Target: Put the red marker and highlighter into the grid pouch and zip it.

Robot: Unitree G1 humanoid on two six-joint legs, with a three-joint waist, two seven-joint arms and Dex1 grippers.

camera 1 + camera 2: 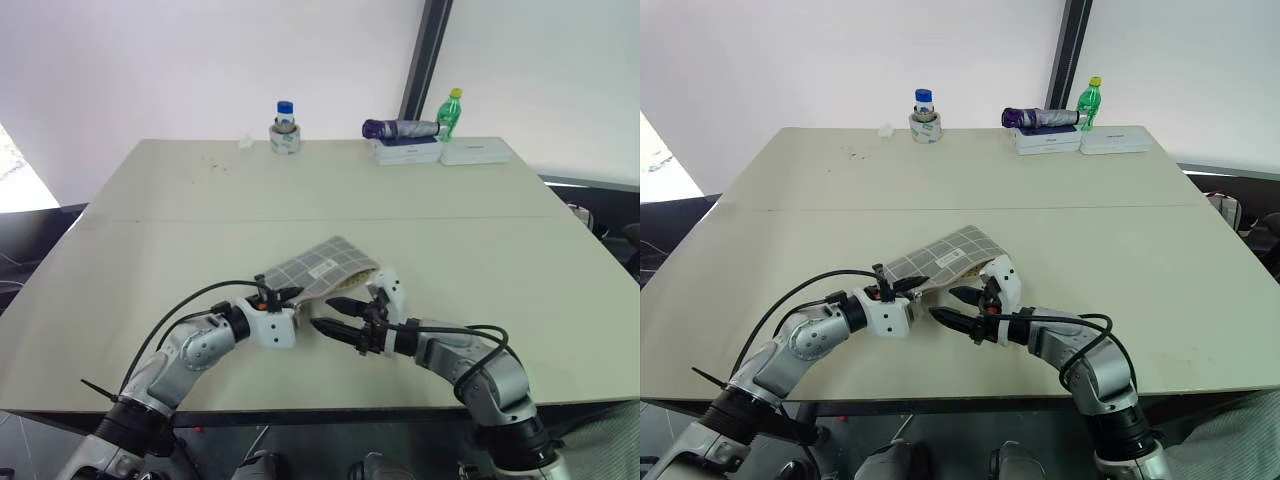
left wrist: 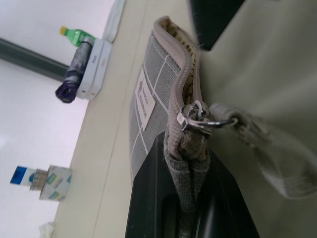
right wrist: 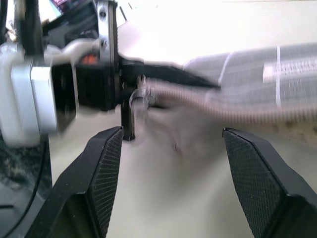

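Pouch end pinched: the left claw (image 1: 290,296) is clenched on the near-left end of the grid pouch (image 1: 325,264), which lies low centre of the head views on the surface (image 1: 330,200). Its long axis runs from that claw up and to the right. In the left wrist view the zipper slider (image 2: 190,115) sits just past the black fingers (image 2: 193,208), with its pull tab (image 2: 257,139) hanging off to the side and the teeth beyond it parted. The right claw (image 1: 335,315) is released, jaws wide, just right of the left claw, tips aimed left at the slider. It is the nearer free arm for the pull, likely along the pouch axis. Marker and highlighter: location cannot be told.
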